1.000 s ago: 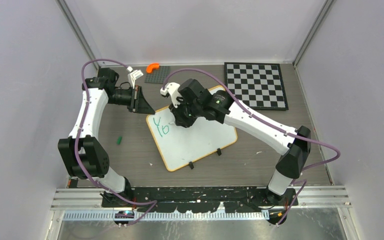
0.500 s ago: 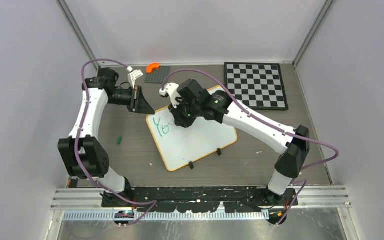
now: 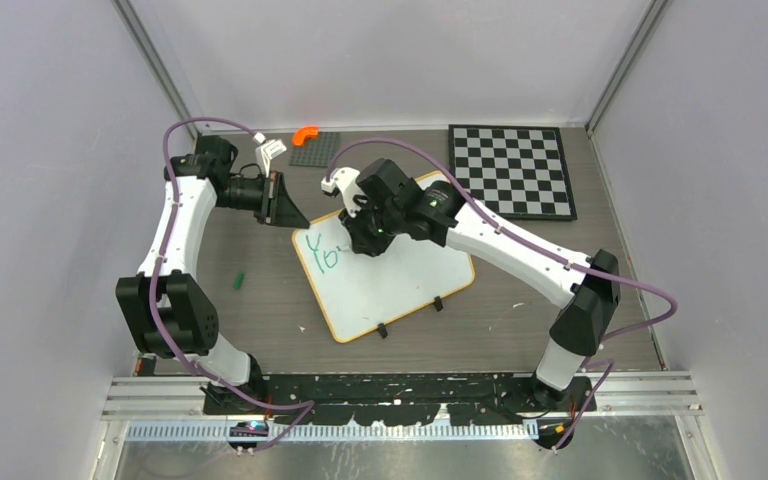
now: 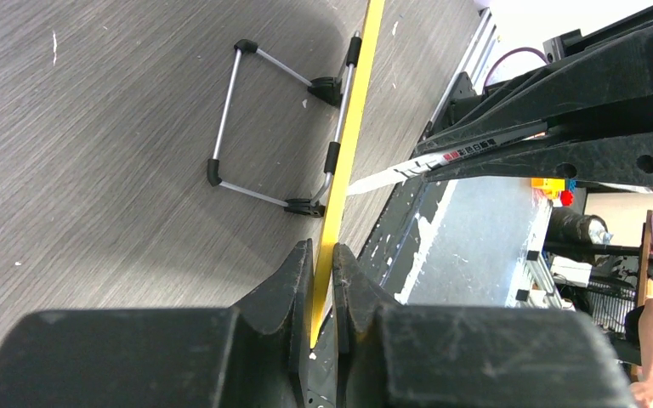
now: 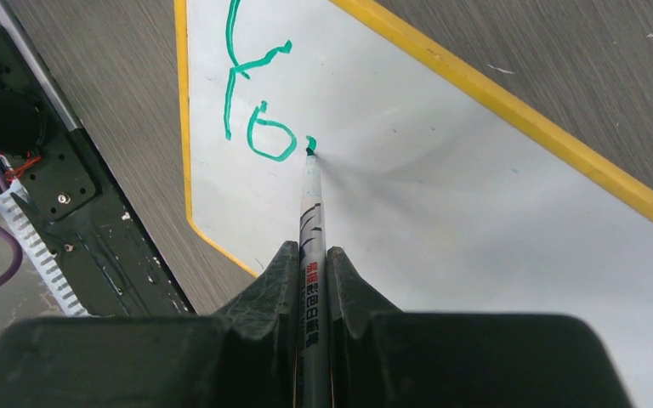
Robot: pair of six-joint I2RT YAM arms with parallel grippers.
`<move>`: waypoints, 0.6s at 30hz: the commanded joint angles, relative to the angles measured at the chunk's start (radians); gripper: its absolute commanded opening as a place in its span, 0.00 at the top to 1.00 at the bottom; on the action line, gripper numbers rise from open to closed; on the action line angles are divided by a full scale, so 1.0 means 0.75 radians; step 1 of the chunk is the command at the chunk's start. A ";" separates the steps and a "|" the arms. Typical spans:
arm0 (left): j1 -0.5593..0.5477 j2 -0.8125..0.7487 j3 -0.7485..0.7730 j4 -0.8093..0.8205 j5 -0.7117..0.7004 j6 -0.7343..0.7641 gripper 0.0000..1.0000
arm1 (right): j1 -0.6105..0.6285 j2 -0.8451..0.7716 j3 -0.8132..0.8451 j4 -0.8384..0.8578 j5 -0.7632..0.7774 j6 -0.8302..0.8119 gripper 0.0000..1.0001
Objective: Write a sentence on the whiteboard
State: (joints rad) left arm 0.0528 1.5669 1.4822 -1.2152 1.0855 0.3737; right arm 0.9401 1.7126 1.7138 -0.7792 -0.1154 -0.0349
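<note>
The whiteboard (image 3: 400, 280) lies tilted in the middle of the table, white with a yellow rim (image 4: 350, 119). My left gripper (image 3: 300, 221) is shut on its far left corner, fingers (image 4: 298, 272) pinching the rim edge-on. Green letters "Yo" (image 5: 255, 93) of the sentence stand near that corner. My right gripper (image 5: 310, 252) is shut on a grey marker (image 5: 310, 208). The marker's green tip touches the board just right of the "o", beside a small green dot. From above, the right gripper (image 3: 364, 236) covers the marker.
A black-and-white chequered board (image 3: 512, 170) lies at the back right. A dark grey plate (image 3: 316, 150) with an orange piece (image 3: 305, 133) sits at the back. A small green cap (image 3: 241, 279) lies left of the whiteboard.
My right gripper has shifted slightly with the marker. The left arm and the whiteboard have not moved.
</note>
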 commanded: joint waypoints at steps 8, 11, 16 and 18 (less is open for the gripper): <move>-0.019 0.007 -0.006 -0.060 -0.022 -0.009 1.00 | -0.011 -0.038 -0.076 0.040 -0.004 0.011 1.00; -0.019 0.007 -0.008 -0.058 -0.023 -0.008 1.00 | -0.011 -0.043 -0.075 0.039 0.014 0.000 1.00; -0.019 0.003 -0.007 -0.060 -0.026 -0.009 1.00 | -0.031 -0.066 -0.059 0.011 0.036 -0.028 1.00; -0.020 0.001 -0.008 -0.059 -0.026 -0.008 1.00 | -0.045 -0.074 -0.054 0.002 0.041 -0.040 1.00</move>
State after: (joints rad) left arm 0.0528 1.5669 1.4822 -1.2118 1.0821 0.3737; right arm 0.9382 1.7084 1.6619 -0.7872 -0.1577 -0.0319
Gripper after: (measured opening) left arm 0.115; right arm 0.173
